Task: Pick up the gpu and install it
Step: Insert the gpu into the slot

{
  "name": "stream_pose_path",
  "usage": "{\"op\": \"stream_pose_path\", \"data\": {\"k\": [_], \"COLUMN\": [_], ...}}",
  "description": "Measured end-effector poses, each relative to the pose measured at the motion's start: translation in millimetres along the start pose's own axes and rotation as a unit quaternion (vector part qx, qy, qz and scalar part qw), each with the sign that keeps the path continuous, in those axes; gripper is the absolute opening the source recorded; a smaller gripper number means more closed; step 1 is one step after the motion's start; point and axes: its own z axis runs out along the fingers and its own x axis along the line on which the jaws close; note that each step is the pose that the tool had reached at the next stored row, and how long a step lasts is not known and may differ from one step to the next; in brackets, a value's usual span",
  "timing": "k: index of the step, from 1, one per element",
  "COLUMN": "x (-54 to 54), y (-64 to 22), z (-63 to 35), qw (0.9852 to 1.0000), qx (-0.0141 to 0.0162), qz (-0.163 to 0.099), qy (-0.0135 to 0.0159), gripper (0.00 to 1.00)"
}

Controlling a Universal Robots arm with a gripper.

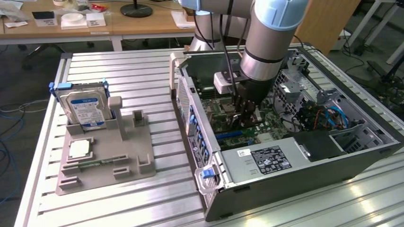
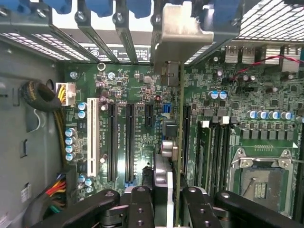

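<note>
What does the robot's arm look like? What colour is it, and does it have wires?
The arm is a fat silver-grey tube with a light blue cap and a black ring. A thin black cable runs down it, past a small white box. The pincer is black, and its fingers have round bolts.

- gpu (image 2: 172, 137): dark green board, seen edge-on; end bracket bare silver metal with a dull sheen.
- motherboard (image 2: 137, 90): green board, slightly glossy; slots of black and white plastic.
- jaws: black, matt.
- tabletop (image 1: 113, 71): ribbed light-grey metal, soft glare.
- holder (image 1: 94, 172): grey plastic, matt.
- hard drive (image 1: 85, 106): silver metal, glossy blue-white label.
- case (image 1: 315, 179): dark metal, smooth.
</note>
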Motion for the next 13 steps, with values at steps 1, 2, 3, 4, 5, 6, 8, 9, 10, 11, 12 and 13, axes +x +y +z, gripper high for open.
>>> {"op": "stream_pose_path", "data": {"k": [1, 2, 3, 4, 5, 6, 8, 9, 10, 11, 12, 13], "x": [0.0, 0.1, 0.0, 0.0, 0.1, 0.1, 0.1, 0.2, 0.2, 0.2, 0.2, 0.2], "y": [1.2, 1.9, 2.1, 2.5, 3.2, 3.7, 4.0, 4.1, 4.5, 5.3, 6.1, 6.3], "z": [0.5, 0.8, 1.6, 2.5, 3.1, 3.5, 6.4, 8.1, 9.3, 9.8, 10.0, 10.0], "qw": [1.0000, 1.0000, 1.0000, 1.0000, 1.0000, 1.0000, 1.0000, 1.0000, 1.0000, 1.0000, 1.0000, 1.0000], "qx": [0.0000, -0.0001, 0.0000, 0.0000, 0.0000, -0.0001, -0.0001, -0.0002, -0.0003, -0.0003, -0.0003, -0.0003], "qz": [0.000, 0.000, 0.000, 0.000, 0.000, 0.000, 0.000, 0.000, 0.000, 0.000, 0.000, 0.000], "qy": [0.0001, 0.0001, 0.0000, 0.0000, 0.0000, 0.0001, 0.0000, 0.0000, 0.0000, 0.0001, 0.0001, 0.0001], "gripper": [0.28, 0.28, 0.28, 0.28, 0.28, 0.28, 0.28, 0.28, 0.28, 0.28, 0.28, 0.28]}}
